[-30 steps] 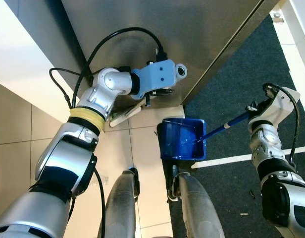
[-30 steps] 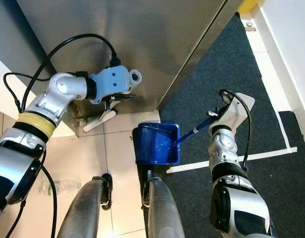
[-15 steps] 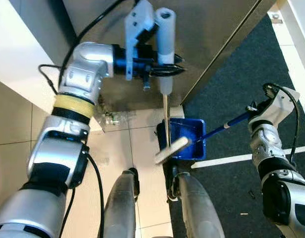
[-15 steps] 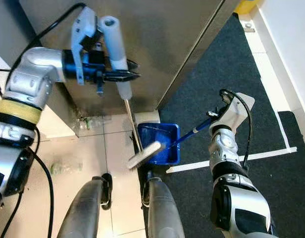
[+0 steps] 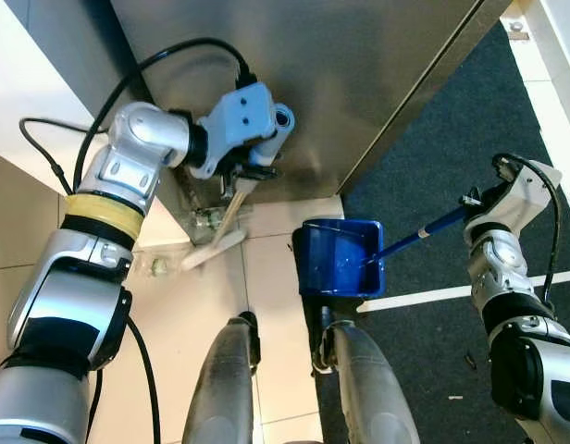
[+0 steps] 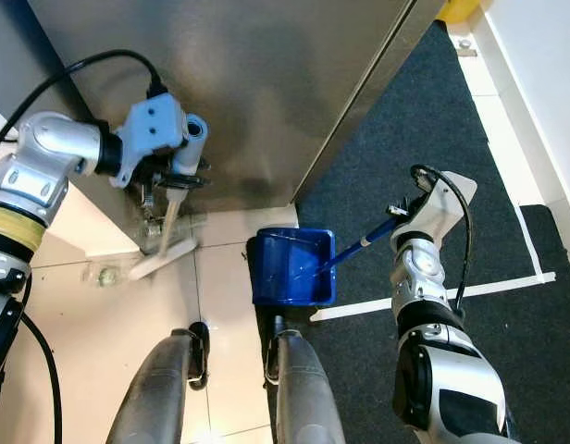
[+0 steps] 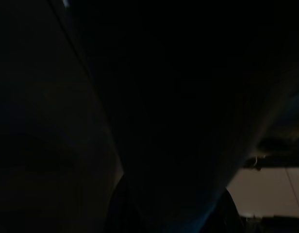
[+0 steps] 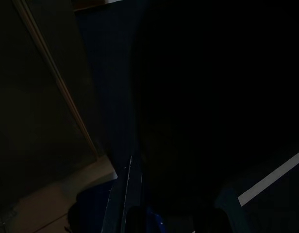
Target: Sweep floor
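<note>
Broom (image 5: 214, 247) swung down leftward, left pincer (image 5: 248, 173) lowered — dustpan (image 5: 340, 259) unmoved.

Blue dustpan (image 5: 341, 259); dark speckled carpet (image 5: 470, 120)

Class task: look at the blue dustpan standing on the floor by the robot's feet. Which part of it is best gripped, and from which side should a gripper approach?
Grip the dustpan by its long blue handle, near the upper end, coming from the robot's right. The handle slants up and away from the pan toward the right gripper, which is already there, while the pan's mouth faces the broom.
</note>
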Tool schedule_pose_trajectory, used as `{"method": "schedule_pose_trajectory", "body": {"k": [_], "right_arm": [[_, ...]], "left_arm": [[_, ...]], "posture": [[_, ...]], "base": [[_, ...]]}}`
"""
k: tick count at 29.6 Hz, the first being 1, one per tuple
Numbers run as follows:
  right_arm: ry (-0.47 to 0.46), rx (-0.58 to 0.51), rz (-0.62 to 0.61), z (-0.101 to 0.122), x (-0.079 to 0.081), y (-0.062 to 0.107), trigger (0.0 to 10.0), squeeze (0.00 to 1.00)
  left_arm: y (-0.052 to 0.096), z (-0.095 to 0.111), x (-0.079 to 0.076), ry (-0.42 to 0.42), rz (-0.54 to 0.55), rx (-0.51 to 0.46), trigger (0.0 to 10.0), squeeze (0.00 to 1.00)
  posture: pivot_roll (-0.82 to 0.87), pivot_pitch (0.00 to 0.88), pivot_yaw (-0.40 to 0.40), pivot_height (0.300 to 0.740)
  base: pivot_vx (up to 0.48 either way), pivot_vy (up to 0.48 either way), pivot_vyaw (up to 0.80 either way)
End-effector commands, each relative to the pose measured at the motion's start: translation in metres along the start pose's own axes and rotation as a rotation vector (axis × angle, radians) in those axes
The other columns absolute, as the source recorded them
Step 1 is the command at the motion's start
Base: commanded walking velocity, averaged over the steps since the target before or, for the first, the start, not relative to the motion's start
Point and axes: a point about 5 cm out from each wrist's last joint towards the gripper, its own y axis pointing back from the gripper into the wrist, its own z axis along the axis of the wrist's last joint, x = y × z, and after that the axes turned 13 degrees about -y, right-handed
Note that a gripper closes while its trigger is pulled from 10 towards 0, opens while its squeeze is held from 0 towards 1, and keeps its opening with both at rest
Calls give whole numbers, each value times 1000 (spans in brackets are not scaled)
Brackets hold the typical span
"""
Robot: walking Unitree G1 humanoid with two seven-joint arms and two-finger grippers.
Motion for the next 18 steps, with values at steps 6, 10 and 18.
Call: {"method": "schedule_pose_trajectory", "body": {"k": [6, 10, 18], "right_arm": [[37, 141, -68, -34, -22, 13, 10000, 0], [37, 142, -69, -34, -23, 13, 10000, 0], [36, 137, -68, -31, -24, 12, 10000, 0]], "left_arm": [[1, -24, -9, -182, 0, 204, 10000, 0], [0, -24, -11, -176, -2, 191, 10000, 0], [-1, -12, -2, -179, 38, 134, 10000, 0]], "posture": [[79, 327, -126, 740], [77, 325, -126, 740], [76, 318, -126, 740]], "base": [[0, 0, 0], [0, 0, 0], [0, 0, 0]]}}
